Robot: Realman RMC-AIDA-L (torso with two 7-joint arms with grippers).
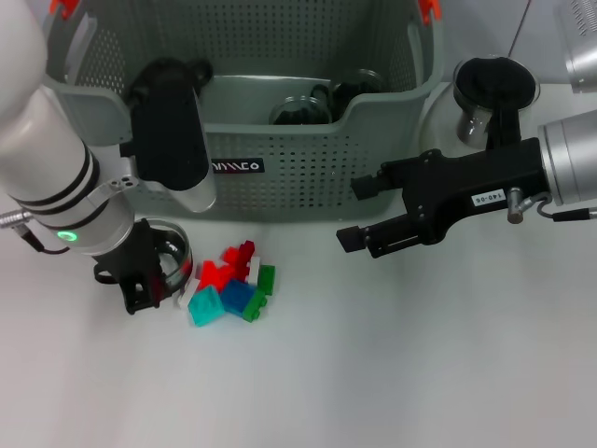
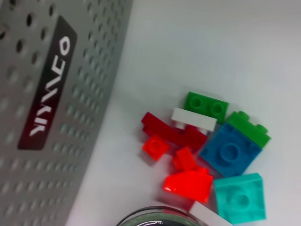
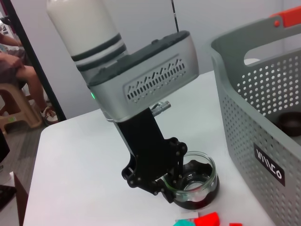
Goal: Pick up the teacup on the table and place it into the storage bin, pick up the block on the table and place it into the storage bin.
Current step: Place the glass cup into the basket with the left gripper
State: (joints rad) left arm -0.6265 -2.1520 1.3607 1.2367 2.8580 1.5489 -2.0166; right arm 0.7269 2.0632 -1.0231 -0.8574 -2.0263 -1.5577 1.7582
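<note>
Left wrist view cuts off the teacup (image 2: 160, 219) – left hand (image 1: 154, 275) grips it; right hand (image 1: 359, 213) gapes wide

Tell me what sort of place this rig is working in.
Probably an indoor lab or office test room: a plain white table, a pale wall behind it, and a seated person on a plastic stool at the edge of the right wrist view.

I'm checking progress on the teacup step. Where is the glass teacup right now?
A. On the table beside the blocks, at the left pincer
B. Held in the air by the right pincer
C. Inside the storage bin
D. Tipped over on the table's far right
A: the teacup stands on the table next to the blocks, with the left pincer at its rim, outside the storage bin.
</note>
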